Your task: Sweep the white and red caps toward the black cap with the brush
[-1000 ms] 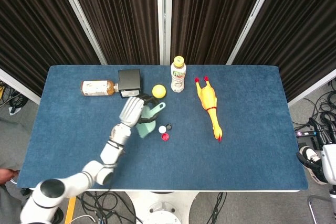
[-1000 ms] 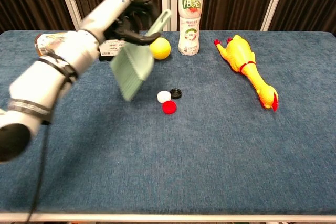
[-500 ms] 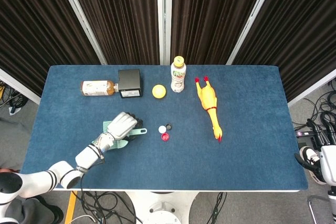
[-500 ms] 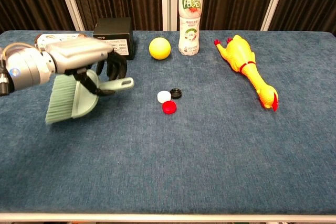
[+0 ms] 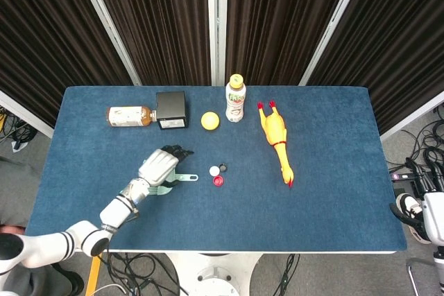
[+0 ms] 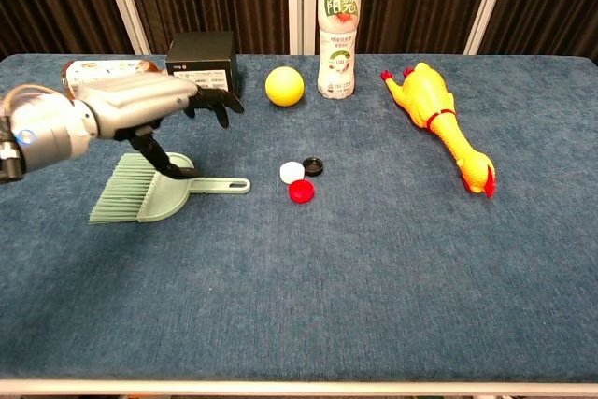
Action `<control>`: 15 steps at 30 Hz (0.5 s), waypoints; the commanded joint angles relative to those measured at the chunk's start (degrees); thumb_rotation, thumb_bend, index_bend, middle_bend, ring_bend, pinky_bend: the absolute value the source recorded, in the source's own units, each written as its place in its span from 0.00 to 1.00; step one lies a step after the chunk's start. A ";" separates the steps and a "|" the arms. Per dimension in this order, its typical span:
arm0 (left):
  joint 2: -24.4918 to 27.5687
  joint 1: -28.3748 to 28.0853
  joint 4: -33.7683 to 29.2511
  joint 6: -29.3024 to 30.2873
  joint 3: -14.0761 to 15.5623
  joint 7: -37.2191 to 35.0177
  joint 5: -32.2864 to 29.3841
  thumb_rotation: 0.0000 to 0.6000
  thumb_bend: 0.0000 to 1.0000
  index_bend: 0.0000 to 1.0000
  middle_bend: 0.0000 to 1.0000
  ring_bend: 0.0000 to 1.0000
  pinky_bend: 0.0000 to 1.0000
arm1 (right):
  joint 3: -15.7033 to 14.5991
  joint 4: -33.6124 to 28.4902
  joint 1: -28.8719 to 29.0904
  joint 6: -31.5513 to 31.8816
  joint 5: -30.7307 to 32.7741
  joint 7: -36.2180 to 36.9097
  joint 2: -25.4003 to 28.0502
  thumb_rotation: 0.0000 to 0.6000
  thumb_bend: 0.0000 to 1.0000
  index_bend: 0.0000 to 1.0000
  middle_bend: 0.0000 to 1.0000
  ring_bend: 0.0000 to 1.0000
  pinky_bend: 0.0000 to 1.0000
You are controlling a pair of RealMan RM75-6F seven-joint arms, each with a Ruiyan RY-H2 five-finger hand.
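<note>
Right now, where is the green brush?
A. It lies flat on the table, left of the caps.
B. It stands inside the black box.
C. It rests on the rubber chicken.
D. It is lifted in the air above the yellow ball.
A: the green brush lies flat on the blue table, left of the white cap, under the left hand.

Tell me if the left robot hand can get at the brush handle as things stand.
Probably yes. The left robot hand hovers right over the brush, which lies flat on the table. The handle points toward the caps, and nothing lies between it and the fingers.
</note>
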 commanded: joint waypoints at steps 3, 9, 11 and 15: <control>7.01 6.94 -5.87 8.98 -1.19 -2.59 -1.18 1.00 0.20 0.14 0.22 0.15 0.22 | -0.21 0.25 0.58 -1.44 0.34 0.44 0.43 1.00 0.09 0.00 0.16 0.00 0.06; 13.93 16.62 -8.03 21.64 -0.57 0.41 -2.48 1.00 0.20 0.16 0.22 0.15 0.21 | -0.74 1.70 1.42 -3.48 0.00 2.88 0.98 1.00 0.09 0.00 0.14 0.00 0.06; 15.35 20.49 -7.97 26.20 0.36 0.93 -2.33 1.00 0.20 0.18 0.22 0.15 0.21 | -1.06 2.18 1.76 -3.58 -1.04 3.01 0.79 1.00 0.10 0.00 0.12 0.00 0.06; 17.84 27.47 -9.49 32.80 2.56 -0.12 -1.96 1.00 0.20 0.18 0.22 0.15 0.20 | -1.38 2.90 2.20 -3.34 -2.38 2.66 -0.16 1.00 0.10 0.00 0.09 0.00 0.04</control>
